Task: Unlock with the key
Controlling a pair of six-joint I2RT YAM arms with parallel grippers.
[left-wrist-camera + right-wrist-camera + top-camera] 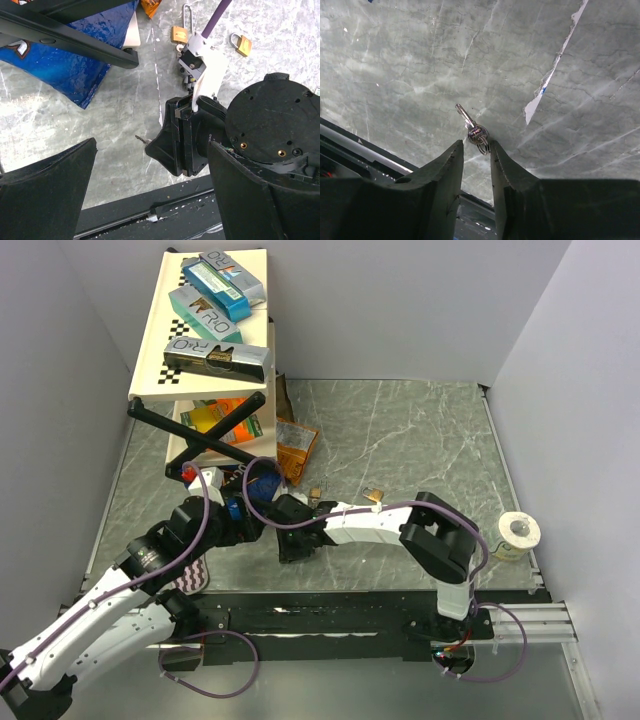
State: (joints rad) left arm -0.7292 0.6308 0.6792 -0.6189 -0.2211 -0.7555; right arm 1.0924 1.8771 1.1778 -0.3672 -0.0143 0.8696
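The key point(476, 131), a small silver key on a ring, lies on the grey marble table point(410, 60) at the tips of my right gripper point(477, 145). Its jaws stand narrowly apart, with the ring between the tips touching the right finger point(501, 160). In the left wrist view the key blade point(141, 139) sticks out from the right gripper's tip point(165, 150). My left gripper point(152, 145) is wide open and empty above the right gripper. Two brass padlocks point(179, 34) point(243, 45) lie farther back, also visible from the top point(315, 490) point(375, 494).
A tilted shelf unit point(150, 360) with snack boxes stands at the back left, its black legs point(75, 42) reaching over the table. A blue bag point(80, 70) and an orange packet point(297, 445) lie near it. A tape roll point(517, 535) sits at the right. The black front rail point(150, 210) is just below.
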